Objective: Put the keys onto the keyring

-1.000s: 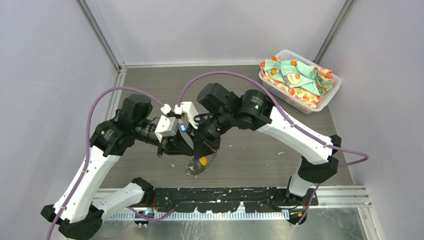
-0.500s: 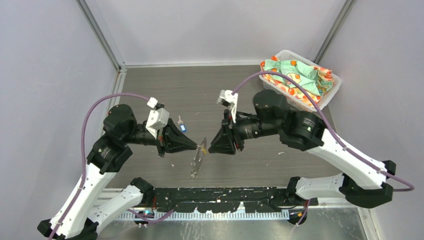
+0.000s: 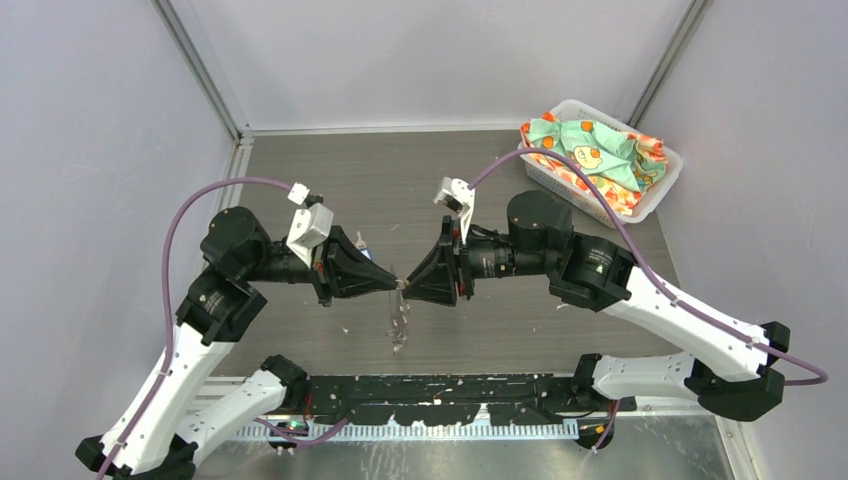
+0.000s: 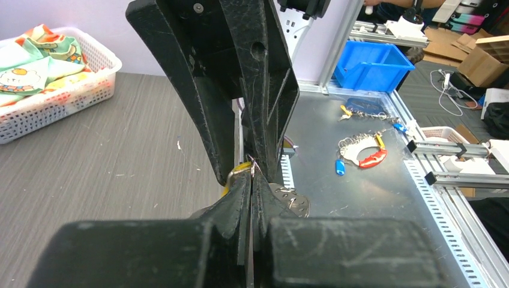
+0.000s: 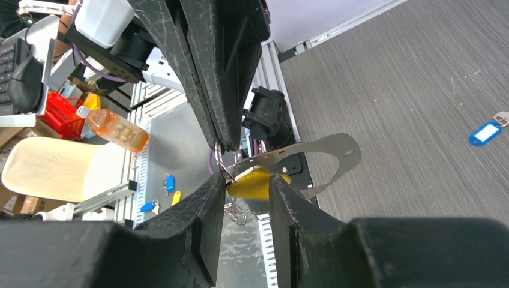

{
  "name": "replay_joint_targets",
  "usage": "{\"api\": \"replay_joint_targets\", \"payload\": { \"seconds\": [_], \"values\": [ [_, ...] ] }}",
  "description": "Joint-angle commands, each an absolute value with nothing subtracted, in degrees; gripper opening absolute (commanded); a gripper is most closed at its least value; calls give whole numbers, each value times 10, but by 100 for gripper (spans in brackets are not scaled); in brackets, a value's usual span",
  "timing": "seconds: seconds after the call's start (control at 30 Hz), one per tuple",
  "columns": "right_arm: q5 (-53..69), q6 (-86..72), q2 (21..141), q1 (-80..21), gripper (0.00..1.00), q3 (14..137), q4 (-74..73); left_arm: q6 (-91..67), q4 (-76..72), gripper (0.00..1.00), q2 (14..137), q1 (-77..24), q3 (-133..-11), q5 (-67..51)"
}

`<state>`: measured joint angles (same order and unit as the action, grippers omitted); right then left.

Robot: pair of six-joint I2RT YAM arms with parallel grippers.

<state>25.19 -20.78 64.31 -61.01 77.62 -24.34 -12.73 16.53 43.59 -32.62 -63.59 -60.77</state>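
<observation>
Left gripper (image 3: 393, 284): jaws fully closed, pinching top of keyring (image 3: 400, 322). Loop hangs below the tips, clear of table (image 3: 480, 180), well left of basket (image 3: 656, 198). Right gripper (image 3: 408, 289): jaws part-open, straddling head of yellow key (image 5: 255, 183) hanging with loop; contact unclear. Blue key (image 5: 485, 133): flat on table, left of basket.

The right gripper (image 5: 247, 183) has matt, scuffed black plastic fingers (image 5: 198, 228). At their tips are a glossy yellow plastic key head (image 5: 257, 186) and the keyring (image 5: 327, 147), smooth shiny metal. Beyond lies the matt grey wood-grain table (image 5: 408, 90).
</observation>
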Motion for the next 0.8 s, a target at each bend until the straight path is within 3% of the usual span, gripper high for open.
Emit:
{"api": "replay_joint_targets", "payload": {
  "seconds": [0.0,0.2,0.6,0.77],
  "values": [
    [258,-226,622,-610,38,770,-175,-138,123,0,428,-328,-640,-605],
    [265,-234,618,-610,21,760,-177,-134,126,0,424,-329,-637,-593],
    [260,-236,602,-610,20,755,-217,-127,129,0,419,-328,-640,-560],
    [260,-234,605,-611,9,758,-231,-123,131,0,417,-329,-642,-555]
  ]
}}
